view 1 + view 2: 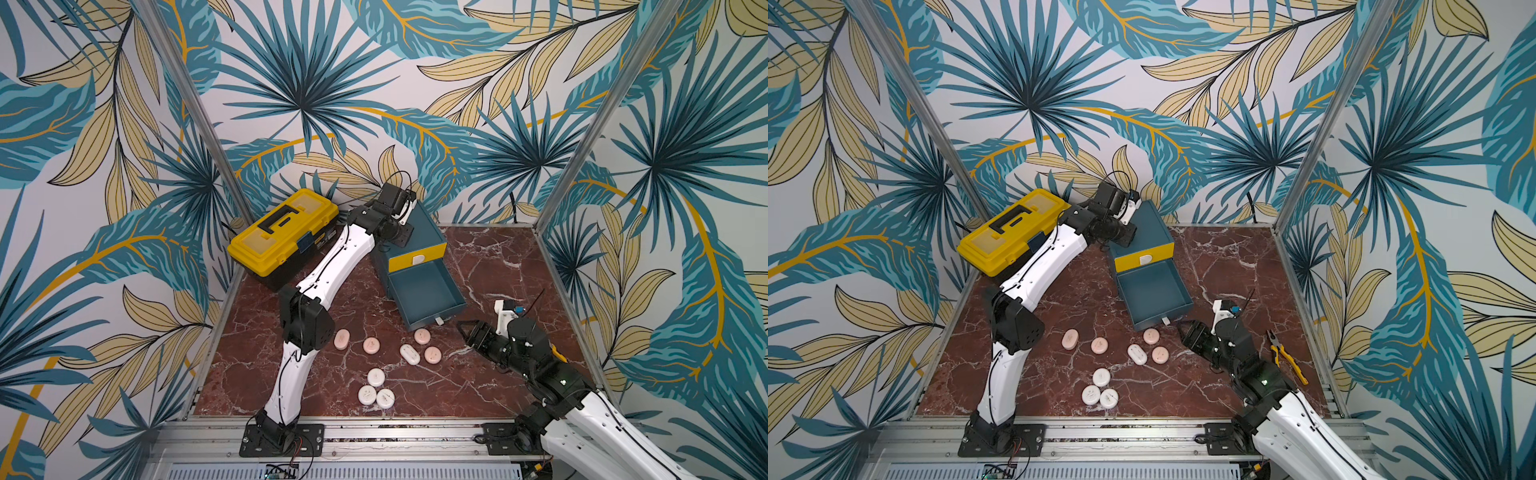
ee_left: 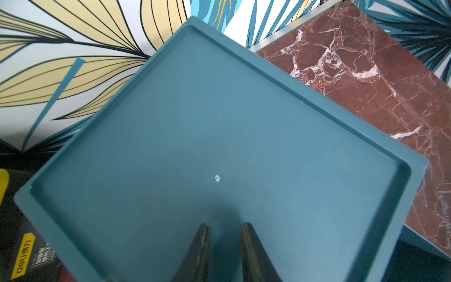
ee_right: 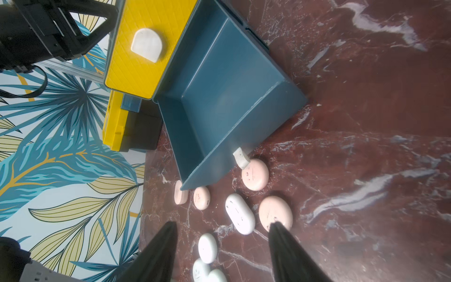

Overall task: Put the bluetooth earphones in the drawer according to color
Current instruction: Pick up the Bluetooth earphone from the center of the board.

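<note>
The drawer chest point(image 1: 426, 232) is dark teal, with a shut yellow top drawer point(image 1: 401, 262). A teal drawer point(image 1: 422, 291) below it is pulled out, with nothing inside. Pink earphone cases point(image 1: 371, 345) and white earphone cases point(image 1: 376, 377), several of each, lie on the marble in front of it. My left gripper point(image 2: 225, 224) hovers over the chest's top, jaws slightly apart and holding nothing. My right gripper point(image 3: 222, 223) is open just right of the pink case point(image 3: 275, 213), near the open drawer's white tab point(image 3: 241, 158).
A yellow toolbox point(image 1: 282, 232) with a black handle stands left of the chest, behind the left arm. Yellow-handled pliers point(image 1: 1287, 353) lie by the right edge. Metal frame posts and patterned walls close in the marble table point(image 1: 498, 266).
</note>
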### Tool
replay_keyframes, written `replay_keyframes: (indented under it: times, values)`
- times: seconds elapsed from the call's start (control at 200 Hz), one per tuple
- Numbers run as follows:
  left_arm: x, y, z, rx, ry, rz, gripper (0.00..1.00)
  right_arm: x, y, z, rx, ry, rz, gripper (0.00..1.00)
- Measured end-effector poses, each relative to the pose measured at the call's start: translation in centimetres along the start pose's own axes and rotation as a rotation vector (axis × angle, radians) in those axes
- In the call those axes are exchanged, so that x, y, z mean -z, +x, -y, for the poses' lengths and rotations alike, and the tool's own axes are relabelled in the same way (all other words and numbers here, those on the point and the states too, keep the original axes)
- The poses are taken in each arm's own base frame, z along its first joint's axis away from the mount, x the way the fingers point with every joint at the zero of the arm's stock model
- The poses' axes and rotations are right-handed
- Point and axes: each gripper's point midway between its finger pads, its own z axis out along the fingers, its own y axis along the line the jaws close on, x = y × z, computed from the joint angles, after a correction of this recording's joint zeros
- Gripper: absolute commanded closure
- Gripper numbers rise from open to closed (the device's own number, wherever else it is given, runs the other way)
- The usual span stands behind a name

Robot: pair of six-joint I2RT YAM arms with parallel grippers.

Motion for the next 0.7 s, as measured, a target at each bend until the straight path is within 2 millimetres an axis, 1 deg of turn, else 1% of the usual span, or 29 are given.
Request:
replay_keyframes:
  times: [0.05, 0.11, 0.19, 0.291, 0.351, 0.441, 0.536, 0.586, 0.636, 0.701]
  values:
    - [0.3, 0.0, 0.2, 0.010, 0.000, 0.002, 0.57, 0.3, 0.0, 0.3, 0.003, 0.012, 0.001, 0.35]
    - [0.7, 0.3, 0.6, 0.006, 0.001, -0.011, 0.48, 0.6, 0.2, 0.7, 0.008, 0.030, -0.003, 0.35]
    - [1.6, 0.7, 1.0, -0.007, -0.007, -0.027, 0.41, 0.6, 0.4, 1.2, 0.011, 0.055, -0.013, 0.34]
    - [3.0, 1.1, 1.3, -0.016, -0.020, -0.034, 0.39, 0.6, 0.5, 1.5, 0.016, 0.075, -0.022, 0.34]
    - [4.4, 0.9, 1.2, -0.019, -0.035, -0.019, 0.36, 0.6, 0.5, 1.5, 0.021, 0.081, -0.025, 0.34]
    - [7.9, 0.5, 0.9, -0.023, -0.070, 0.025, 0.35, 0.9, 0.2, 1.1, 0.028, 0.080, -0.020, 0.34]
    - [12.8, 0.7, 0.2, -0.019, -0.114, 0.084, 0.32, 1.2, -0.3, 0.7, 0.042, 0.079, -0.009, 0.34]
    - [15.5, 1.3, -0.2, -0.012, -0.136, 0.111, 0.32, 1.4, -0.5, 0.5, 0.049, 0.078, -0.003, 0.34]
    - [17.9, 2.2, -0.5, -0.001, -0.157, 0.133, 0.32, 1.6, -0.7, 0.4, 0.059, 0.079, 0.003, 0.33]
    - [20.0, 3.9, -0.9, 0.015, -0.179, 0.137, 0.32, 1.7, -0.9, 0.2, 0.068, 0.079, 0.011, 0.33]
